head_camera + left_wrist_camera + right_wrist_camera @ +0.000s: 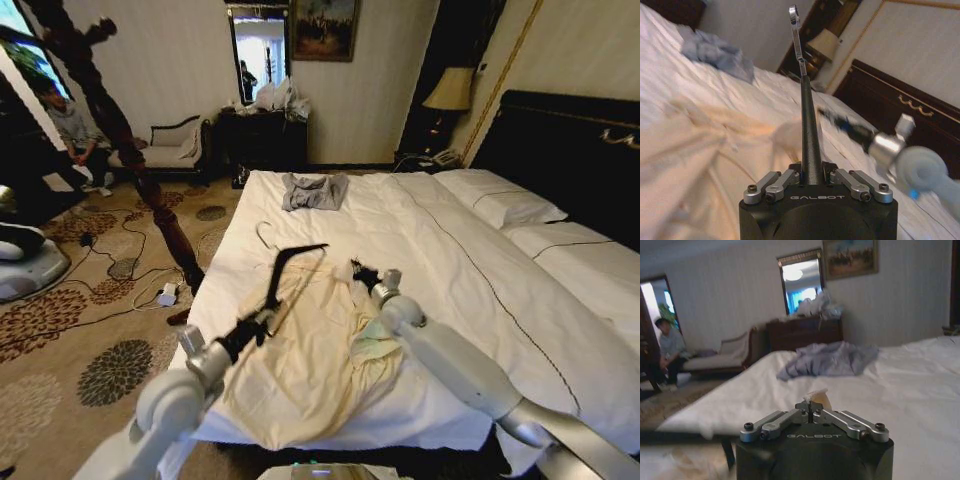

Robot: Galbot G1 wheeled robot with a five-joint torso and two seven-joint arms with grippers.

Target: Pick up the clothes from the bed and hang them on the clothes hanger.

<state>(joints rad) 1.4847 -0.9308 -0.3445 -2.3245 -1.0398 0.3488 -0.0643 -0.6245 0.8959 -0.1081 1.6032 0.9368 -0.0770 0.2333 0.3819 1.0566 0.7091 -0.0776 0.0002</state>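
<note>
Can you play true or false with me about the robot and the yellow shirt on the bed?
1. The left end effector grips the thin black triangular hanger. True.
2. The large cream long-sleeved garment hangs on the hanger. False: it lies on the wide white-sheeted bed.
3. The right end effector pinches cream fabric. True.
4. The small crumpled grey garment lies on the floor. False: it is on the bed.

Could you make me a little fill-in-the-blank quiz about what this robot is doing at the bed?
1. The left tool is shut on the black ____.
2. The right tool pinches a bit of the ____ garment.
3. The small grey garment lies on the ____.

Missing words: clothes hanger; cream; bed.
</note>
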